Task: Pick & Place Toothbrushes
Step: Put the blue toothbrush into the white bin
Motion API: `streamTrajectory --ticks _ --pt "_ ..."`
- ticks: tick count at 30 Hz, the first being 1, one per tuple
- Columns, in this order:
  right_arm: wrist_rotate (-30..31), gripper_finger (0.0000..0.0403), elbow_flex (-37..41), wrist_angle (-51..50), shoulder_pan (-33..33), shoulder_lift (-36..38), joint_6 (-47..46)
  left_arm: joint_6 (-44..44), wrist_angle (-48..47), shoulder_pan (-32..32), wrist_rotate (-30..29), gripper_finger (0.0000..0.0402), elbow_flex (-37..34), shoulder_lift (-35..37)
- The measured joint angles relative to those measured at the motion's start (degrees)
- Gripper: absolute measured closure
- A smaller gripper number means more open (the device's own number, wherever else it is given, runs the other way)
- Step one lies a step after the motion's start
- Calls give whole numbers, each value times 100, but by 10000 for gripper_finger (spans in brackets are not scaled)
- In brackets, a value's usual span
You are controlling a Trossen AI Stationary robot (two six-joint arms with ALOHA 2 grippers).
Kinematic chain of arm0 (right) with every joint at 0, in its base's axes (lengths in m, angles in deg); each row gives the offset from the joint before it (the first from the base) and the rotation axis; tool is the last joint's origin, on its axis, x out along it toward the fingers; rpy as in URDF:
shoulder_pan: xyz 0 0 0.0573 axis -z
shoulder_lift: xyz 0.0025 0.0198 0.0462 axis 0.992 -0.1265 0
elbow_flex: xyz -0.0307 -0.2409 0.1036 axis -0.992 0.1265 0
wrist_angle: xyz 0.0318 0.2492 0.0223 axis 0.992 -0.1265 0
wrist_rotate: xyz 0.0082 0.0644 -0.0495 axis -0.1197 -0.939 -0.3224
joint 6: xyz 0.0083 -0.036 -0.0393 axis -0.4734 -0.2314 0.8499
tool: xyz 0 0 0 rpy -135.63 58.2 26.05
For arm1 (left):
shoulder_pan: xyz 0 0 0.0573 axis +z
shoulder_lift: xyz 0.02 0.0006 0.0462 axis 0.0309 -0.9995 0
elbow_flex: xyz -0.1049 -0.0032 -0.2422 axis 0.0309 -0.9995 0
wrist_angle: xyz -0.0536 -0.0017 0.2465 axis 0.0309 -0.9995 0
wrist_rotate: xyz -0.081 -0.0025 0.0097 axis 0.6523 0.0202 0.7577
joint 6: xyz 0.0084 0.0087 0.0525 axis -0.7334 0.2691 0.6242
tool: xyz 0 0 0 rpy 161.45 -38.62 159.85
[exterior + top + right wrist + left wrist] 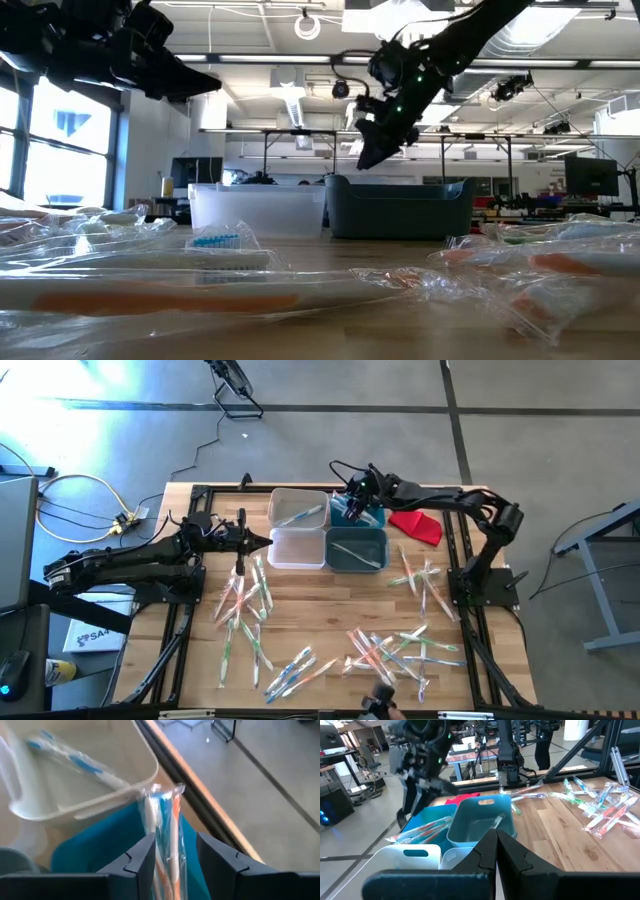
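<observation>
Wrapped toothbrushes lie scattered on the wooden table [245,600] [400,650] [420,580]. Four bins stand at the far middle: two white [298,508] [297,548], one blue [357,512], one grey-blue [355,550]. My right gripper [175,845] hangs open over the blue bin [100,845], with nothing between its fingers. Wrapped toothbrushes lie in the blue bin [422,832]. My left gripper [265,542] waits shut above the table, just left of the white bins. My right gripper has nothing between its parted fingers. A gap shows from one finger [142,852] to the other finger [212,852]. The fingers slant down over the blue bin.
A red cloth-like piece [418,525] lies right of the bins. The far white bin [75,775] holds a blue-accented toothbrush. A black frame rail [470,600] runs along the table's right side. Cables lie on the floor at the left [80,500].
</observation>
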Motion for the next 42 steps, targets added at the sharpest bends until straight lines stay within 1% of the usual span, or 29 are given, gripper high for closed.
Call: streamTrajectory --ticks 7,15,22,28,35,42 --pt "164 277 -4 -481 -316 736 -75 0 0 0 2 400 0 0" --pt "205 289 -7 -1278 -778 1541 -738 -1 0 -2 4 400 0 0" --pt "201 294 -4 -2312 -1106 2063 -1326 0 0 -1 24 400 -1 2" --pt "189 294 -4 -3176 -1348 2244 -1702 0 0 -1 24 400 0 2" --pt "50 294 -4 -4175 -1574 2249 -2293 0 0 -2 20 400 0 2" --pt "50 294 -4 -4650 -1903 2249 -2989 0 0 -2 17 400 0 2"
